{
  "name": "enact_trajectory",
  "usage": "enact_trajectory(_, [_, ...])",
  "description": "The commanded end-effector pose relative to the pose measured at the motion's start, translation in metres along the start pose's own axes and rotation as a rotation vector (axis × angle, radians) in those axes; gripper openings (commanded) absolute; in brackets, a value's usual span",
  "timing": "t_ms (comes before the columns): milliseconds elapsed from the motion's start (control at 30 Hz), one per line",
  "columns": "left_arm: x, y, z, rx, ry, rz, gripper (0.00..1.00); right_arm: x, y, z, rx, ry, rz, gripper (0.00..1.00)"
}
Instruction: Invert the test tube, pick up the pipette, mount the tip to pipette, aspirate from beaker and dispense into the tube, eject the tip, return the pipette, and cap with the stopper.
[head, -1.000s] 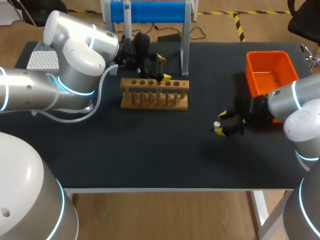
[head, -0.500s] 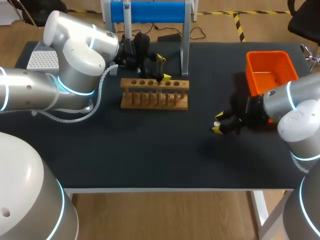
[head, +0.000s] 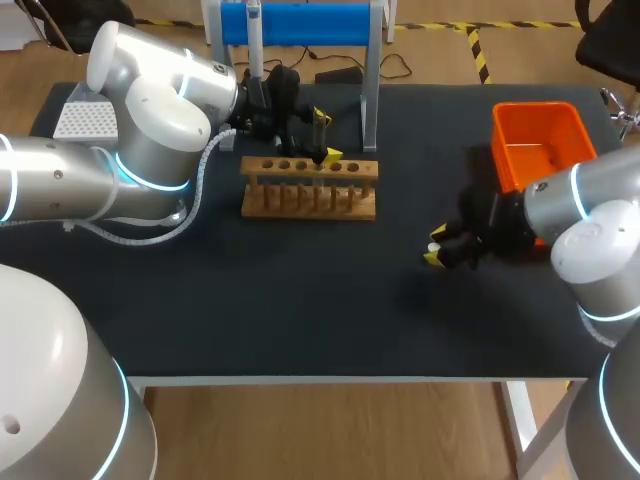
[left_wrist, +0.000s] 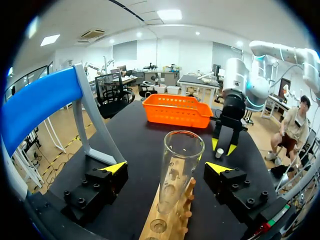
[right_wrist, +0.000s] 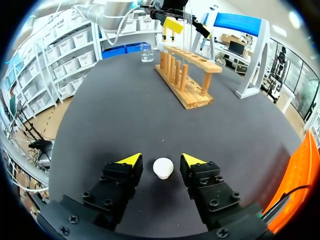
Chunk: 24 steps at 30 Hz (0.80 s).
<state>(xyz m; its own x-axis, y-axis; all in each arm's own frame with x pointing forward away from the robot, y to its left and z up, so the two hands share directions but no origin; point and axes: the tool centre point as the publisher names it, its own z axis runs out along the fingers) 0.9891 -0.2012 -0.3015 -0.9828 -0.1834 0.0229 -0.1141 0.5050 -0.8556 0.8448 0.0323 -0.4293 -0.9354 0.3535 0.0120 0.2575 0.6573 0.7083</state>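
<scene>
Stopper (right_wrist: 163, 168) on bench (right_wrist: 125, 110) lies between fingers of spread right hand (right_wrist: 162, 160). Test tube (left_wrist: 181, 152) in rack (head: 310, 200) stands within spread left hand (left_wrist: 168, 169).

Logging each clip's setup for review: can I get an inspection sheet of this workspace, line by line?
Surface: black table, no spill seen.
Job's things: test tube upright, mouth up, in the wooden rack; white stopper on the table; beaker past the rack's far end; tip box at the left rear; blue pipette stand behind the rack.
Clutter: orange basket at the right rear.
Grippers: left gripper open, fingers either side of the tube, apart from it; right gripper open, low, stopper between its fingers.
Cables: grey hose looped beside the left arm.
Surroundings: person seated nearby, shelves of bins, black chair.
</scene>
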Motion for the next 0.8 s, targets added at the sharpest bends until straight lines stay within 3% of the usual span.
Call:
enact_trajectory(33, [0.0007,-0.0001,0.0001,0.000,-0.002,0.000,1.00,0.0012,-0.0020,0.0018,0.002,-0.002,0.000,0.48])
enact_trajectory(233, [0.0007,-0.0001,0.0001,0.000,-0.002,0.000,1.00,0.0017,-0.0028,0.0025,0.006,-0.002,0.000,0.46])
enact_trajectory(333, [0.0007,-0.0001,0.0001,0.000,-0.002,0.000,1.00,0.0018,-0.0030,0.0028,0.007,-0.004,0.001,0.39])
enact_trajectory(367, [0.0007,-0.0001,0.0001,0.000,-0.002,0.000,1.00,0.0018,-0.0031,0.0028,0.007,-0.004,0.002,0.34])
enact_trajectory(467, [0.0007,-0.0001,0.0001,0.000,-0.002,0.000,1.00,0.0018,-0.0034,0.0029,0.008,-0.004,0.002,0.00])
enact_trajectory(800, [0.0007,-0.0001,0.0001,0.000,-0.002,0.000,1.00,0.0009,-0.0039,-0.0017,0.000,-0.008,0.009,0.00])
